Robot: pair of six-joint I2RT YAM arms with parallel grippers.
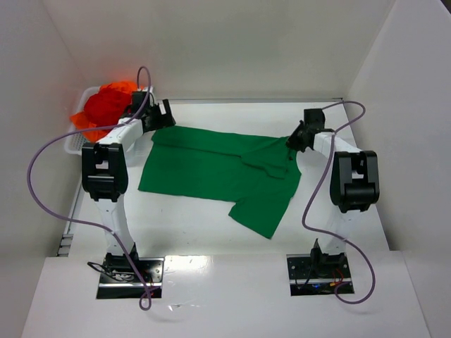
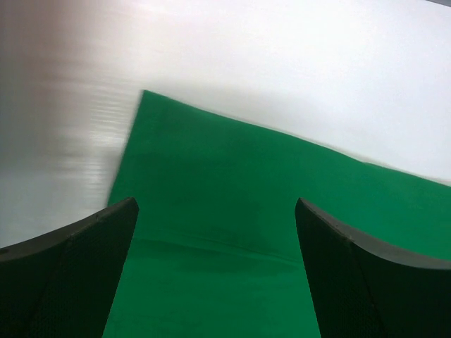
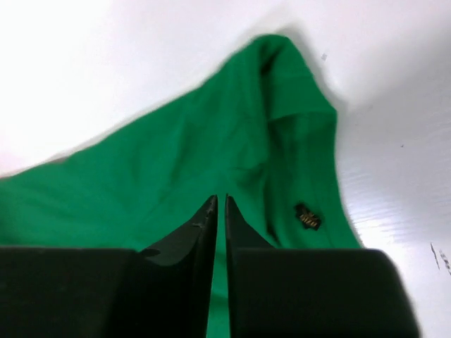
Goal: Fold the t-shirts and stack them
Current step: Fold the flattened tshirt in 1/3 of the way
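A bright green t-shirt (image 1: 211, 172) lies spread on the white table, one part folded over near its right end and one sleeve pointing toward the near edge. My left gripper (image 1: 163, 113) hovers over the shirt's far left corner with its jaws wide open and nothing between them. In the left wrist view the green cloth (image 2: 246, 211) fills the gap of the left gripper (image 2: 215, 204). My right gripper (image 1: 299, 137) is at the shirt's far right corner. In the right wrist view the right gripper (image 3: 219, 198) shows only a thin slit between its jaws, above the rumpled green cloth (image 3: 176, 155).
A white slotted basket (image 1: 74, 141) stands at the far left, holding red and orange t-shirts (image 1: 106, 105) right behind my left wrist. White walls close in the table at the left, back and right. A small dark label (image 3: 307, 217) shows on the green cloth.
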